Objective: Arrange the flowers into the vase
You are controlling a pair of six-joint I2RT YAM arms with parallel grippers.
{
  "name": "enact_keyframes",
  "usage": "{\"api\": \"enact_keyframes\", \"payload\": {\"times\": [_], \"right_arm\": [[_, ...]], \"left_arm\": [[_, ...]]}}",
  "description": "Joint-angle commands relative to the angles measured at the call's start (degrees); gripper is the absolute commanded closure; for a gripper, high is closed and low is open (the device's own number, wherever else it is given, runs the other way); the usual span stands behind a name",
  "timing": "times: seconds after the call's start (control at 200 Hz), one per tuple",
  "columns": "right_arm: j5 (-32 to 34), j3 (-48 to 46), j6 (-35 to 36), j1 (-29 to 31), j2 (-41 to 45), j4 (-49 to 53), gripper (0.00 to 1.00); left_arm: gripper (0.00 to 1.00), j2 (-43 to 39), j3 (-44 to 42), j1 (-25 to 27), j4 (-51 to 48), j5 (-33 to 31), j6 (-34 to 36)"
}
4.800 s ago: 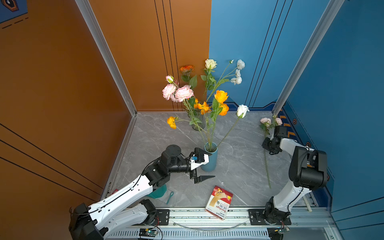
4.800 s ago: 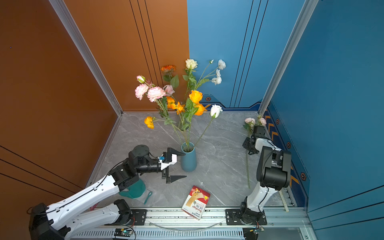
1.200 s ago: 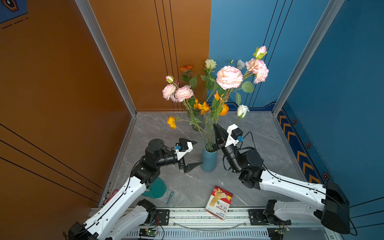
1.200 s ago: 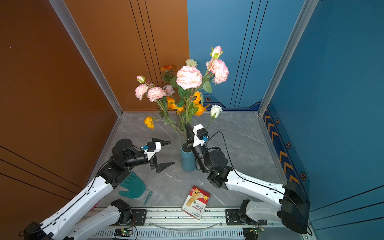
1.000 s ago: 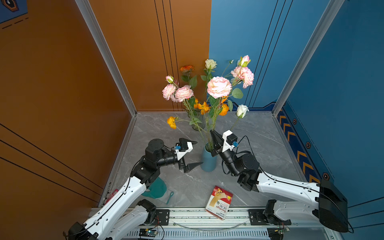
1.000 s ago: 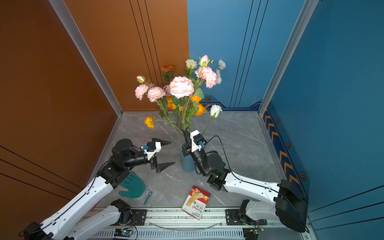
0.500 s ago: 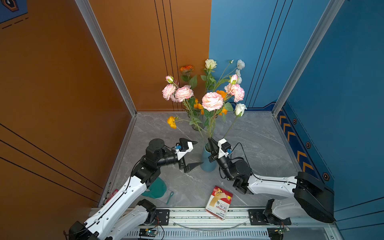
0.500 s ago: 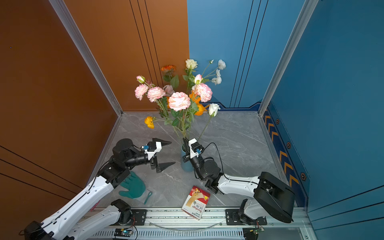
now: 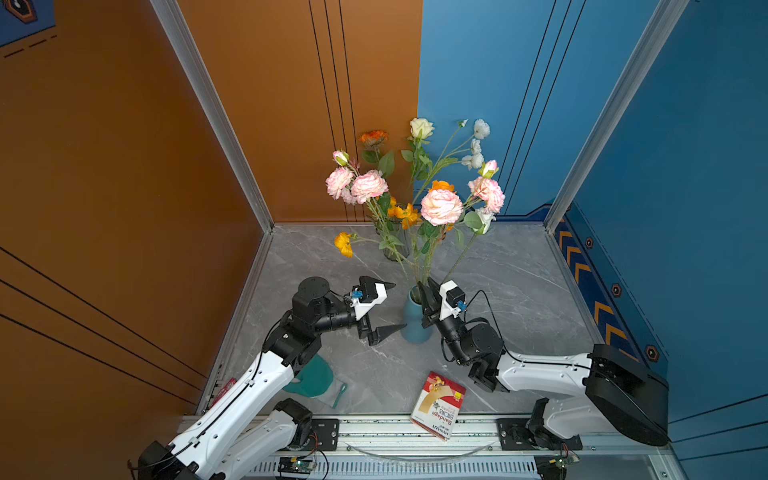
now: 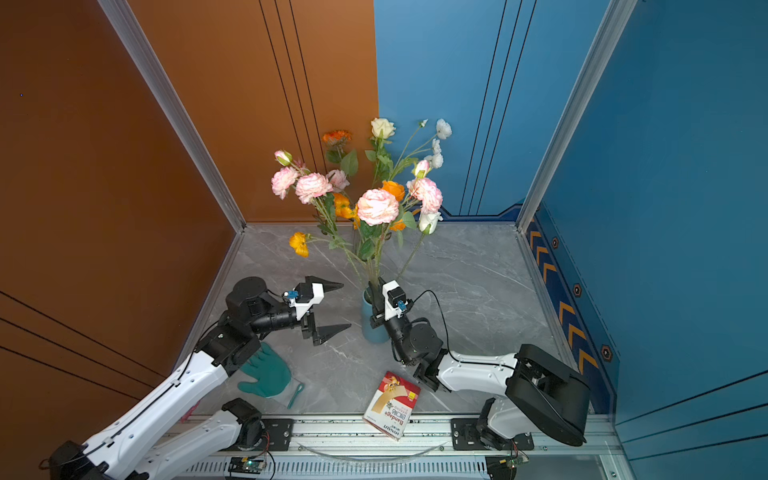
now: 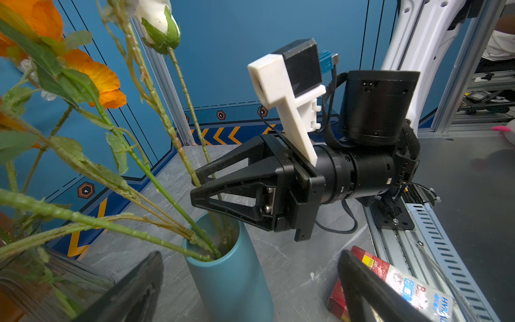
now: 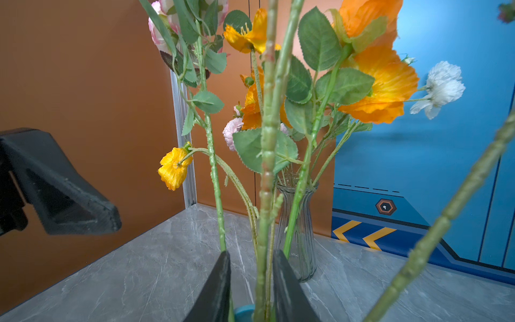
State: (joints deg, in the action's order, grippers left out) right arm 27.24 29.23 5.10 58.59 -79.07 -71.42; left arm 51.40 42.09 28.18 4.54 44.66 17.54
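Our right gripper (image 12: 252,253) sits at the blue vase (image 9: 415,328) mouth, jaws slightly parted around the pink rose stem (image 12: 267,156) standing near-upright inside, so we'd back off square to it; left gripper (image 9: 400,305) wide, empty, just beside

Stems (image 12: 267,167) crowd blue vase (image 9: 415,328) mouth, glass vase (image 12: 298,223) behind, bare floor (image 9: 540,299) right

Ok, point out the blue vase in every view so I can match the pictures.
In a top view: blue vase just below the picture's centre, slightly right.
In a top view: it stands just below centre.
Left wrist: close up, mouth and body, right under the right tool.
Right wrist: only a sliver of rim between that tool's fingers.
Shared landmark: the glass vase behind it, clear in the right wrist view.
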Motion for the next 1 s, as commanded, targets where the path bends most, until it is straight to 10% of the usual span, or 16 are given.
{"api": "enact_keyframes", "payload": {"times": [0.0, 0.335, 0.646, 0.996], "right_arm": [[0.81, -0.41, -1.00, 0.64, 3.77, 4.59, 0.64], [-1.12, -0.49, -4.98, 1.48, 14.42, 24.03, 0.44], [-0.66, -1.25, -7.93, 3.07, 19.73, 40.15, 0.01], [-0.64, -2.27, -8.83, 1.17, 11.75, 35.71, 0.00]], "left_arm": [[0.02, 0.05, 1.27, 0.25, 0.21, 1.35, -0.49], [0.02, 0.28, 1.28, 0.38, 0.14, 1.59, -0.62], [0.02, 0.62, 1.33, 0.73, 0.19, 1.65, -0.58], [0.02, 1.71, 1.41, 1.05, 0.19, 2.31, -0.87]]}}
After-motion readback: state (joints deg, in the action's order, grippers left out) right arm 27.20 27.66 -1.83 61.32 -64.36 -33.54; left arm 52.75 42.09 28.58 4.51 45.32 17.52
